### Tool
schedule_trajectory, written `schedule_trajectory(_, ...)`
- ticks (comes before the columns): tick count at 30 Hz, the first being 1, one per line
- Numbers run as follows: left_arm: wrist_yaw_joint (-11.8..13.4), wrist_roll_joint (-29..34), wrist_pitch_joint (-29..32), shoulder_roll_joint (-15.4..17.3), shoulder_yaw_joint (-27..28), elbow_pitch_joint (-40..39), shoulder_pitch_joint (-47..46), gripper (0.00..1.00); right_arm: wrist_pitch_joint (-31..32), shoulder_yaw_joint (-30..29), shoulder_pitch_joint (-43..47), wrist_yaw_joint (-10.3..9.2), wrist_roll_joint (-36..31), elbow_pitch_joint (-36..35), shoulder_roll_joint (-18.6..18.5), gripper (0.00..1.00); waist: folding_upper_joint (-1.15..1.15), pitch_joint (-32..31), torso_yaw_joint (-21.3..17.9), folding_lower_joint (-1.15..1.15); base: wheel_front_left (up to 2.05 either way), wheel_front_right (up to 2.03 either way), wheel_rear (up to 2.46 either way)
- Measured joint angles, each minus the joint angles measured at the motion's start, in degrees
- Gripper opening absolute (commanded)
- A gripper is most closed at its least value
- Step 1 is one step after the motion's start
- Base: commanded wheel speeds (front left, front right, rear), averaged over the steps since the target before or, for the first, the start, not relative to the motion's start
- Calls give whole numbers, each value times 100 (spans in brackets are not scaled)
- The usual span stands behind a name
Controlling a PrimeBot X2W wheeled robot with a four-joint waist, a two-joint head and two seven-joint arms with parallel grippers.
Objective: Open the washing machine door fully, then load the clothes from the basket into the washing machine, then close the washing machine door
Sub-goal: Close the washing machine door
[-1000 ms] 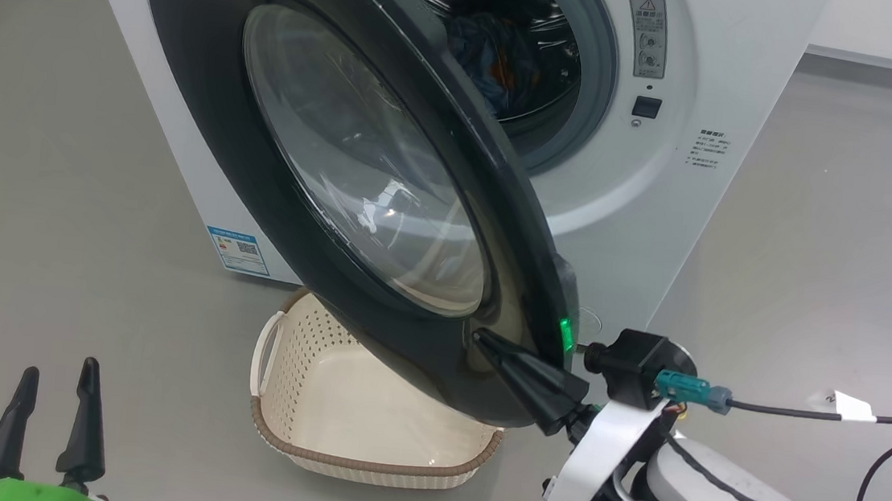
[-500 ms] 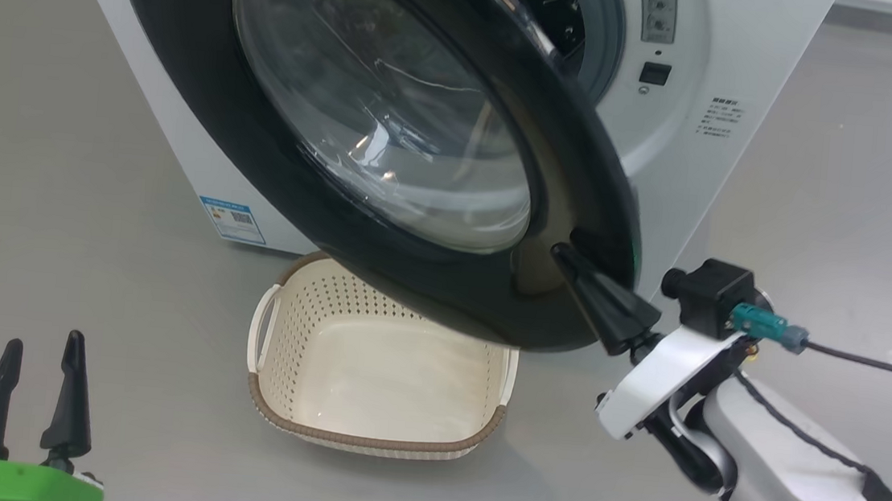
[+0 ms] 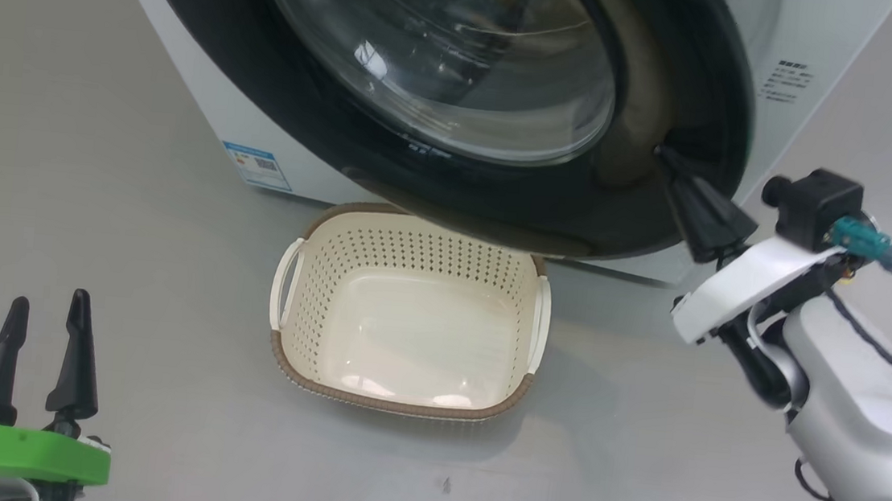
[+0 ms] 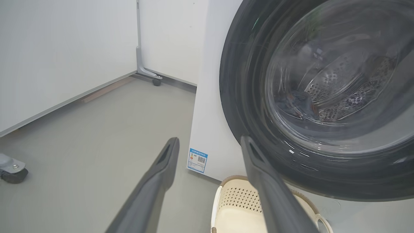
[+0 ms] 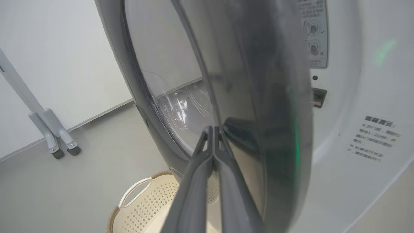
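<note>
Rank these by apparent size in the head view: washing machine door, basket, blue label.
Largest: washing machine door, even though the frame's top edge cuts it off.
Next: basket.
Smallest: blue label.

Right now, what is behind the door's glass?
Through the glass of the washing machine door, the perforated drum and a bluish bundle of clothes lying in it. The black rim covers the drum's edges; the print is too blurred.

The right hand (image 3: 664,152), fingers pressed together, tips against the washing machine door (image 3: 498,207). The left hand (image 3: 50,301) hangs spread wide, well left of it.
</note>
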Motion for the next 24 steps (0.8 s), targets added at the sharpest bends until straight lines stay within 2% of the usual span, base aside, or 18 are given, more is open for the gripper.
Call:
schedule_trajectory(15, 0, -177, -1, -46, -58, -42, -319, 100, 108, -166, -1056, 3, -219, 469, -404, 0, 0, 597, 320, 0, 0, 0, 0)
schedule_trajectory(20, 0, -275, -18, -99, -49, -26, -447, 100, 100, -267, -1357, -16, -338, 622, -421, 0, 0, 783, 386, 0, 0, 0, 0)
schedule_trajectory(24, 0, -275, -18, -149, -73, 13, -478, 100, 67, -324, -1395, -138, -368, 738, -278, 0, 0, 807, 420, 0, 0, 0, 0)
